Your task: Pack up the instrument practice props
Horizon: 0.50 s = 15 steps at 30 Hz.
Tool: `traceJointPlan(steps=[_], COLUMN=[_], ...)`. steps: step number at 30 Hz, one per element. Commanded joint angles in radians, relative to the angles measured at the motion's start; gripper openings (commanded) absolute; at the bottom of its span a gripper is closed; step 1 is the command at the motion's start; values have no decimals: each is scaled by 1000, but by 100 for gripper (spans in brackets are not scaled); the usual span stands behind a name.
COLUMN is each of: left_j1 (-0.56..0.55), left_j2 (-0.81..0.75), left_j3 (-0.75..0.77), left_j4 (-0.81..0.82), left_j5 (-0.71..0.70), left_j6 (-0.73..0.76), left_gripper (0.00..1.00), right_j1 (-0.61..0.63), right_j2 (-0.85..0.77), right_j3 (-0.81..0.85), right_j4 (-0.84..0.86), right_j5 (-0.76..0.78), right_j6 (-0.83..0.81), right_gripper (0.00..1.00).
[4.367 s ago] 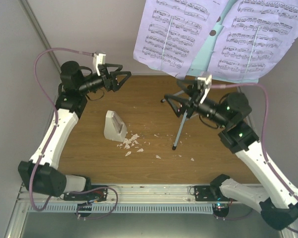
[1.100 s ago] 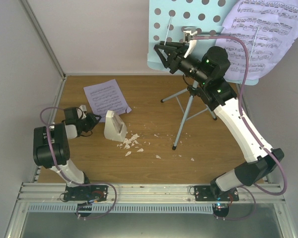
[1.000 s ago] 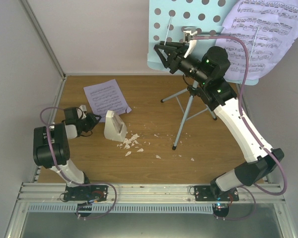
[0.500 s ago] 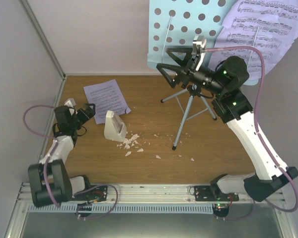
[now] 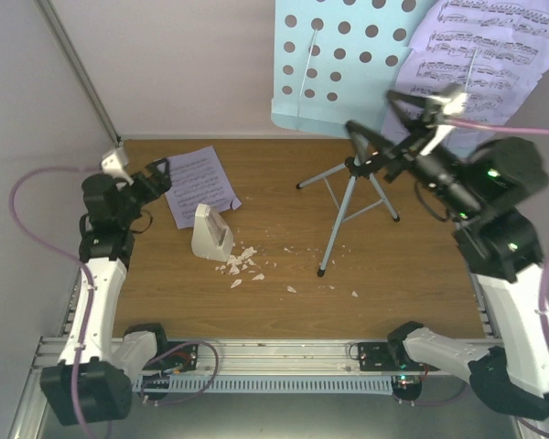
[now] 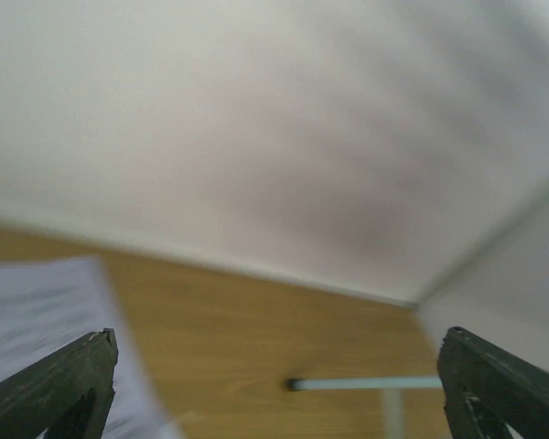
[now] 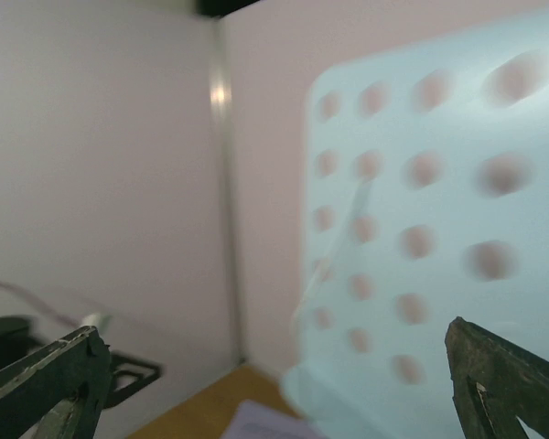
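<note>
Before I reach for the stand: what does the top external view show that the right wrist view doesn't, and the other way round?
Only the top external view: the metronome, the crumbs beside it, the tripod legs, and the sheet-music page on the right side of the desk. Only the right wrist view: a close, blurred look at the desk's holes, framed by its own spread fingers with nothing between them. Both views: the light-blue desk, the right gripper standing open, and some of the wooden table.
</note>
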Motion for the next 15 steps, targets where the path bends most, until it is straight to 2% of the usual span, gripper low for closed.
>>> traceJointPlan(steps=[1,7,11,15], left_j1=[-264,-589,-787,-909], left_j2=[18,166,301,461], left_j3=[226,486,632,807], left_j4=[-11,-46,-25,-41], left_j5=[-14,38,76,121], left_j6=[79,166,211,250], left_gripper=[94,89,86,83], right_j1=[-6,-8,-8,-12], right_j2=[5,-4,10,72], right_j3=[80,142,189,240], right_j4=[-161,-213,-233,-311], right_j5=[462,765,798,790], right_j6=[-72,-106,-117,-91], right_gripper=[100,98,93,91])
